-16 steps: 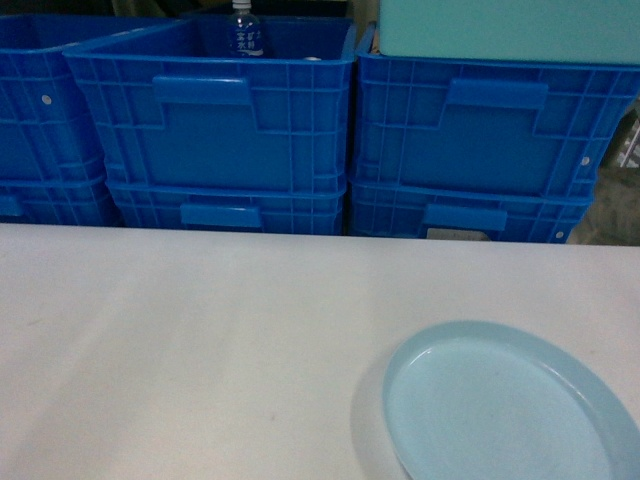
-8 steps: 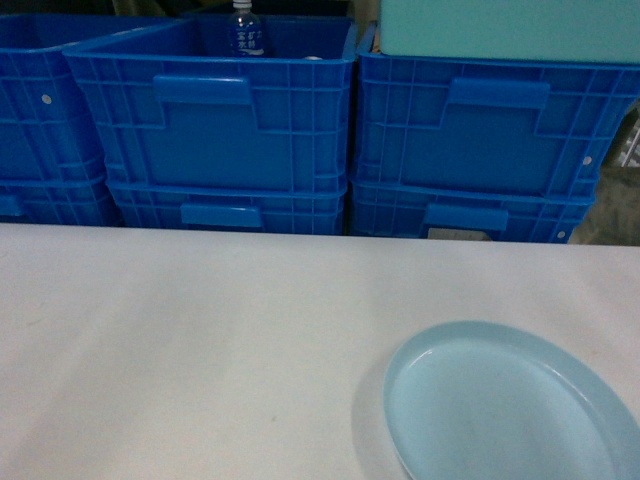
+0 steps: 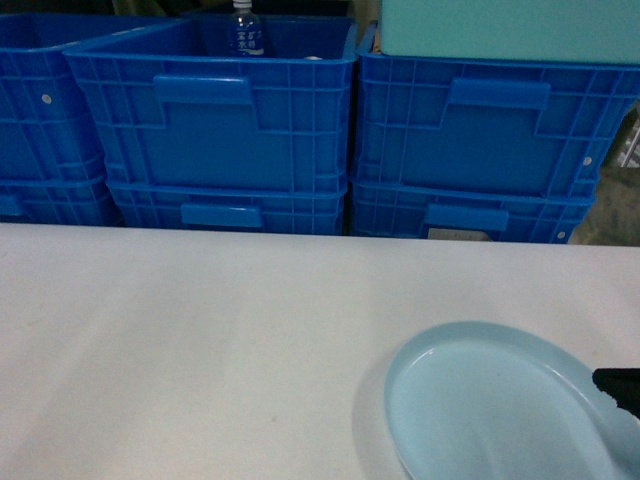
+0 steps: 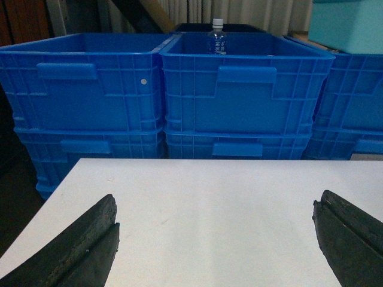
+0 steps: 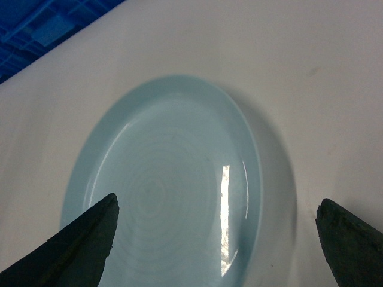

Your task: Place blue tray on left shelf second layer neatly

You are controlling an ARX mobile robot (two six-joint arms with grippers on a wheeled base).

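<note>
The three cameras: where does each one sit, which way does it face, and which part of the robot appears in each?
Head: on the robot, slanting down over the white table toward stacked blue crates; the blue tray lies lower right, and a dark tip of the right gripper shows at the right edge.
Left wrist: low over the table, facing the crates; left gripper open.
Right wrist: looking down onto the tray; right gripper open above it.
Shared: head and left wrist both show the bottle in a crate.
</note>
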